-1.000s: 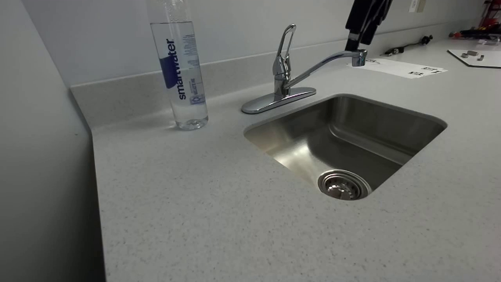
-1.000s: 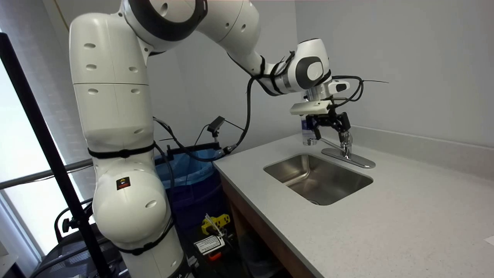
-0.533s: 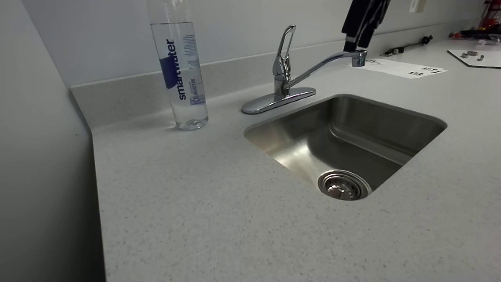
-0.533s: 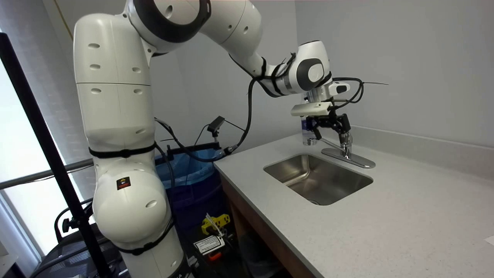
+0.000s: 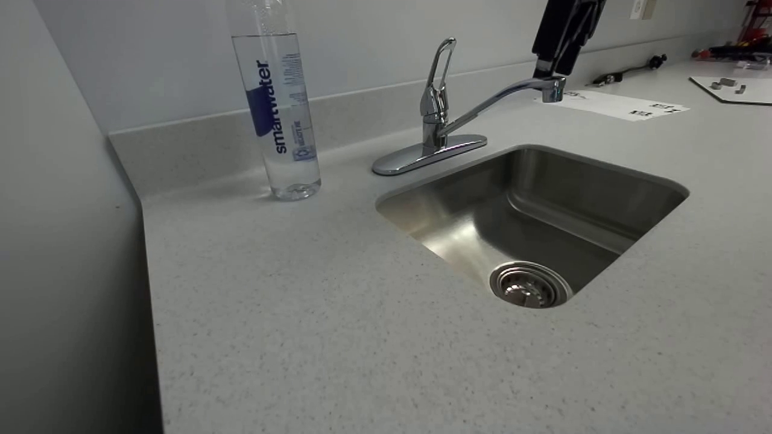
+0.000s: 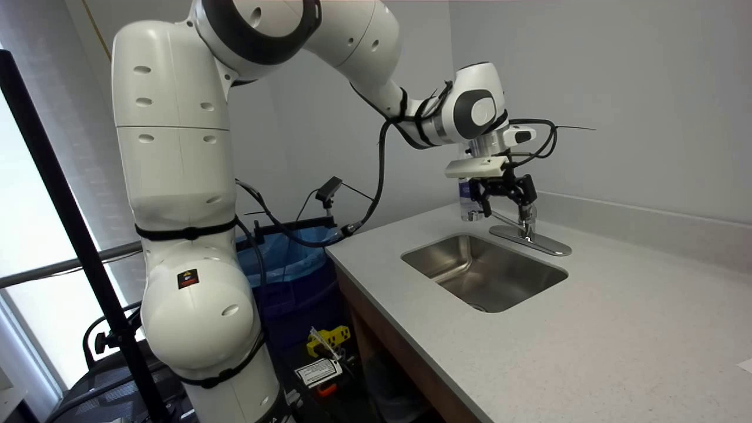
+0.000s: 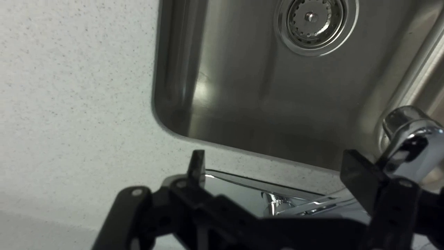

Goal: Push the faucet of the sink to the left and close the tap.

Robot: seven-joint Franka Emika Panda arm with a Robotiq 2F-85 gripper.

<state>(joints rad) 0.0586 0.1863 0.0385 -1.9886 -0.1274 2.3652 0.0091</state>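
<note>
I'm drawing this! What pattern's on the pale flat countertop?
The countertop is speckled with grey, clearest in the wrist view.

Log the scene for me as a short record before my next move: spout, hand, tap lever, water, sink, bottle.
Spout: reaches toward picture-right in the wrist view
Hand: open; in the wrist view one finger shows close by the spout, contact unclear
Tap lever: points upward; open or closed cannot be told
Water: none seen running from the spout tip
Sink: steel, with a round drain
Bottle: clear, standing on the counter near the faucet base
</note>
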